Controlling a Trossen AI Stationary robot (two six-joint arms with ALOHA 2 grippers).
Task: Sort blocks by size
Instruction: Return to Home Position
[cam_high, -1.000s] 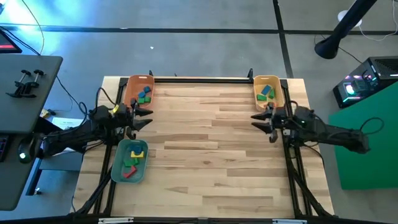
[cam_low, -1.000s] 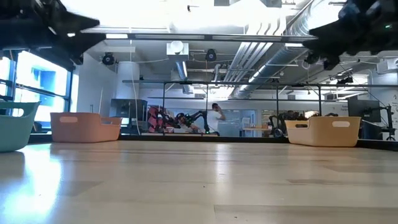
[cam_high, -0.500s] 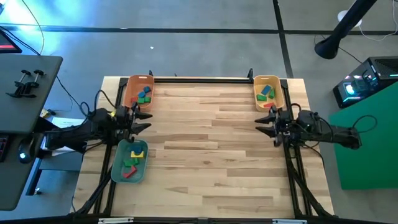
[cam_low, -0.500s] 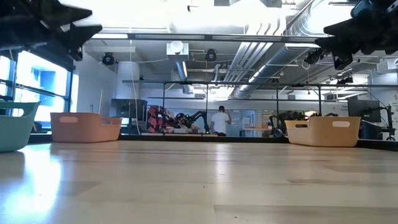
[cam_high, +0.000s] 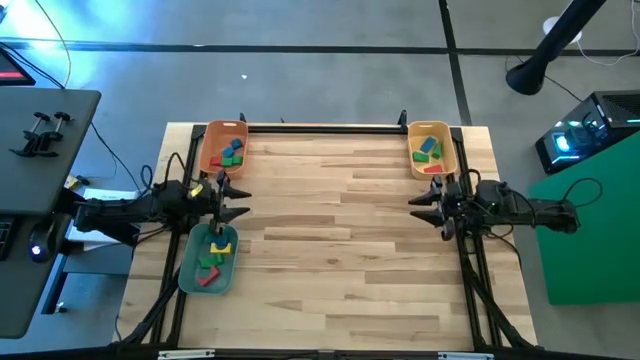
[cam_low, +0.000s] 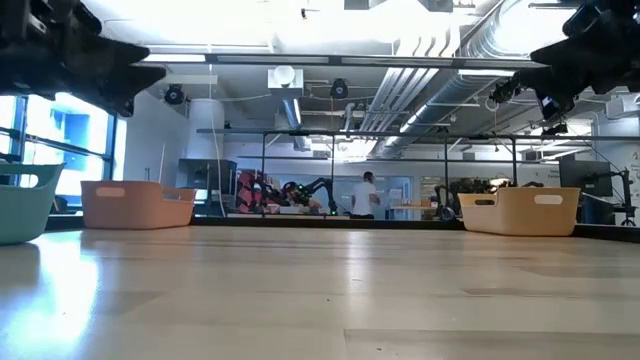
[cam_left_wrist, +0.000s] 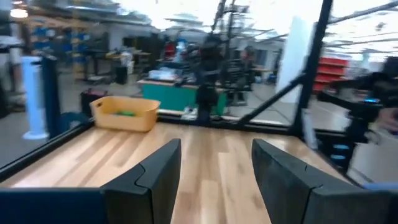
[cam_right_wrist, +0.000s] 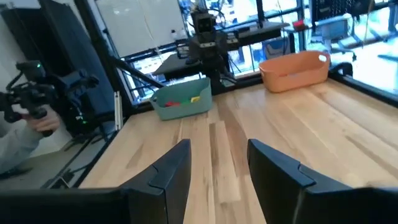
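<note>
Finds the left gripper (cam_high: 240, 198) hovering over the left edge of the counter (cam_high: 340, 250), between the orange tray (cam_high: 207, 135) and the green tray (cam_high: 187, 270), pointing toward the counter's middle. Confirms by the left wrist view its fingers (cam_left_wrist: 149, 183) partly open, released, grasping nothing. Finds the right gripper (cam_high: 418, 203) hovering over the right edge, just nearer than the yellow tray (cam_high: 411, 150), pointing across toward the left arm. Confirms by the right wrist view its fingers (cam_right_wrist: 165, 180) likewise released and empty. Places both grippers well apart from each other and, by the low view, raised above the counter surface.

Locates the blocks (cam_high: 232, 152) inside the three trays. Records green, blue and red pieces in the orange tray at the far left corner. Records green and blue pieces, plus one red piece at the near end, in the yellow tray at the far right corner. Records yellow, green and red pieces in the green tray at the left edge, nearer than the orange one and just beside the left gripper. Can tell some single shapes from the high view. Sees from the low view only the tray walls, with the contents hidden behind them. Notes a person (cam_low: 367, 195) standing in the room well beyond the counter.
</note>
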